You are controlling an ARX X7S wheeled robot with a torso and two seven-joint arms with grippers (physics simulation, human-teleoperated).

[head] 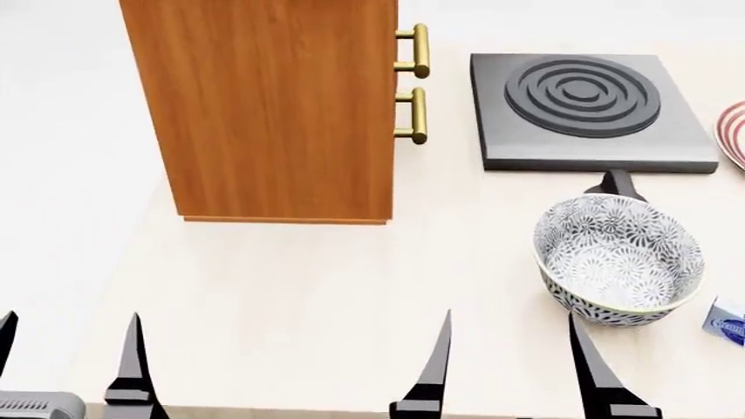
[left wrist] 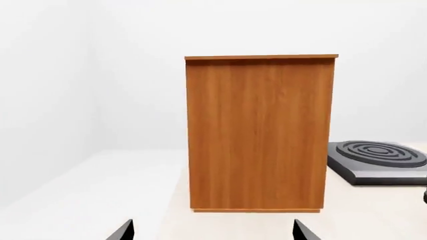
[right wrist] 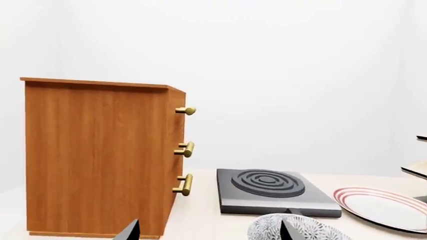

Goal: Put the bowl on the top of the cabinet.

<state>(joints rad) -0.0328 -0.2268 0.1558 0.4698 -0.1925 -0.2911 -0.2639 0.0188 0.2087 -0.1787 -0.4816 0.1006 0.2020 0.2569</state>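
Note:
The bowl (head: 619,260), white with a fine grey speckled pattern, stands upright on the pale table to the right of my right gripper (head: 507,362); its rim also shows low in the right wrist view as the bowl (right wrist: 297,229). The orange-brown cabinet (head: 274,105) stands at the back left, brass handles (head: 413,78) facing right; it fills the left wrist view as the cabinet (left wrist: 259,132) and shows as the cabinet (right wrist: 97,155). Both grippers hover near the table's front edge, open and empty. My left gripper (head: 70,358) is in front of the cabinet.
A dark grey hotplate (head: 588,109) with raised rings sits behind the bowl. A white plate with red rings (right wrist: 381,207) lies right of it. A small blue-labelled item (head: 727,323) is at the right edge. A dark handle (head: 617,185) pokes out behind the bowl.

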